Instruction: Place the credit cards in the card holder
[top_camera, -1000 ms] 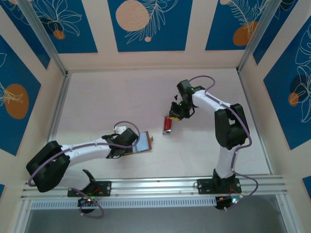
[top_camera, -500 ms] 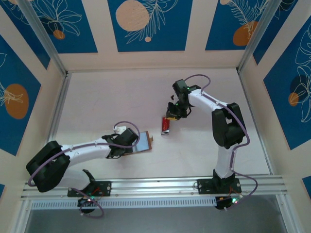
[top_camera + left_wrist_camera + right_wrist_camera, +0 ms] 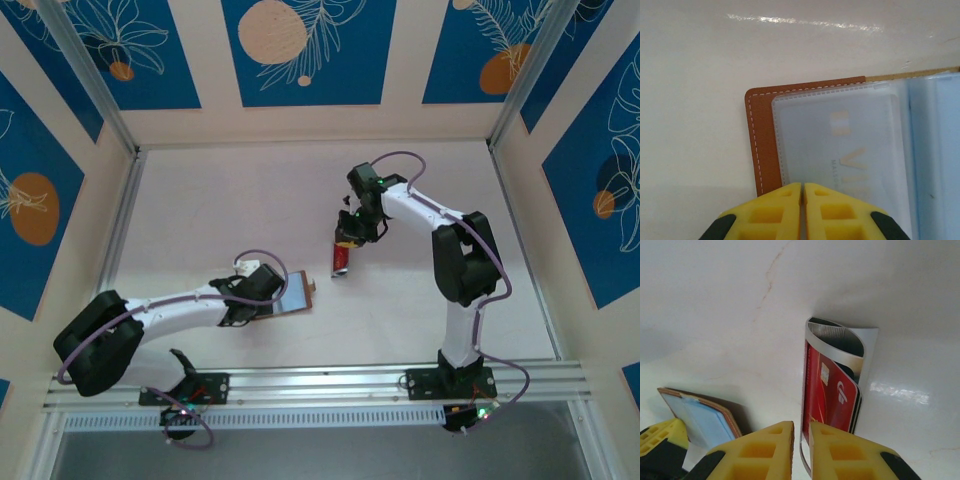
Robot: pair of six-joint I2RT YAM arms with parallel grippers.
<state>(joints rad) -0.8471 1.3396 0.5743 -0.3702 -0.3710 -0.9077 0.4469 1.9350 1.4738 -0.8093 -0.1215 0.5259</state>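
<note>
Since my right arm has swung its wrist leftward over the last second, the top view now puts the right end effector [image 3: 347, 238] just at the far end of the silvery sleeve [image 3: 343, 264], which has barely shifted on the table [image 3: 220, 210] and lies right of the card holder [image 3: 296, 294], near it but apart. The left end effector [image 3: 270, 295] has not moved and sits at the holder's left edge. In the left wrist view that end effector [image 3: 802, 192] has its yellow fingers together, tips at the near edge of the brown card holder [image 3: 760, 140], which lies open with clear sleeves showing. I judge it is pinning the holder flat, though I cannot tell contact for sure. In the right wrist view the right end effector [image 3: 801, 432] is almost closed, with the silvery sleeve's [image 3: 840, 337] thin wall running between the fingers; the red credit cards [image 3: 832, 395] are still stacked inside it. The card holder [image 3: 700, 415] shows at the lower left. The realignment, I judge, gives me a grip on the sleeve, not on a card, so no card is in the holder yet.
</note>
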